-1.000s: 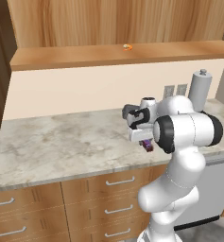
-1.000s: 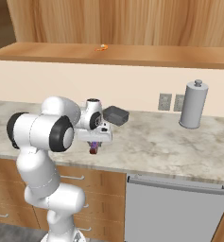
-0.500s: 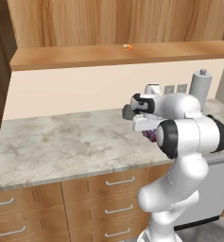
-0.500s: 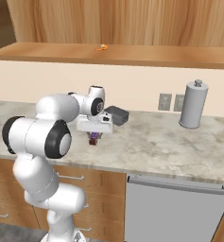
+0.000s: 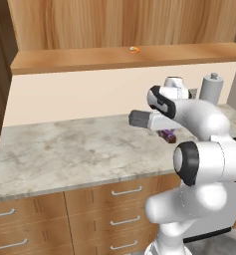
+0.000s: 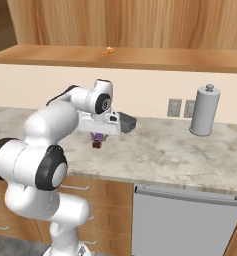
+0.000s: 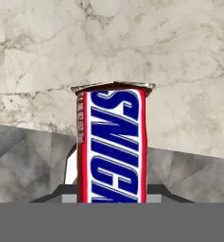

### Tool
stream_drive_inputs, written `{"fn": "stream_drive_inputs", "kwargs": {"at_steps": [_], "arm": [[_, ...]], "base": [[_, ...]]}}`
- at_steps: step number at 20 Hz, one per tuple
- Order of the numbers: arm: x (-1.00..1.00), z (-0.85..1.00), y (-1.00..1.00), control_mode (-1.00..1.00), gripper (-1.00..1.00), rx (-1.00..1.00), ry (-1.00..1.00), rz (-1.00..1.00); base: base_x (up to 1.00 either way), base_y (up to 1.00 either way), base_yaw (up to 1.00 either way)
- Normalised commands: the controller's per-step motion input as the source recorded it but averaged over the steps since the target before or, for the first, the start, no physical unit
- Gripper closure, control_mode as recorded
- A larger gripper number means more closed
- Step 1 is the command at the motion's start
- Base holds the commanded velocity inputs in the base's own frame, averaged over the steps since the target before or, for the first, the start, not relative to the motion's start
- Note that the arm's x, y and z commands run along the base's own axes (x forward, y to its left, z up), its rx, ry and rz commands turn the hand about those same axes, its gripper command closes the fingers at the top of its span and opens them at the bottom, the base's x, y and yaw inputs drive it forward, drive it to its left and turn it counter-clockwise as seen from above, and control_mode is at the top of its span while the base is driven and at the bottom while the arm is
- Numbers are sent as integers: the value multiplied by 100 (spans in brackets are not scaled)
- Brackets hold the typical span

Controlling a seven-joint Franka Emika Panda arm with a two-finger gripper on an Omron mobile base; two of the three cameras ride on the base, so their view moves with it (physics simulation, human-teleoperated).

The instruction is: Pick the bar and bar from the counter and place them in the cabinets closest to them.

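Spanning the room, marbled tabletop [image 5: 79,149] under wood cabinets [image 6: 140,22] and shelf ledge [image 5: 89,57]. Fingers clamped on Snickers bar [image 7: 111,146], held above tabletop; grey canister [image 6: 205,110] by wall.

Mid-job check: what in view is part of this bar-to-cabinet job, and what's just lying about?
Job:
- bar, gripped in the hand
- wall cabinets with shelf ledge

Lying about:
- dark grey block on the counter
- grey canister
- small orange thing on the ledge
- wall outlets
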Motion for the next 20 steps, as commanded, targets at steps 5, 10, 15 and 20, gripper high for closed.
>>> {"fn": "stream_drive_inputs", "kwargs": {"at_steps": [5, 10, 15, 20], "arm": [[-51, 54, -8, -100, 100, 4, -11, 3], [-47, 55, -9, -100, 100, 4, -12, 3], [-40, 54, -8, -100, 100, 3, -17, 4], [-25, 67, -8, -100, 100, 6, -15, 2]], "base": [[0, 0, 0], [0, 0, 0], [0, 0, 0], [0, 0, 0]]}}
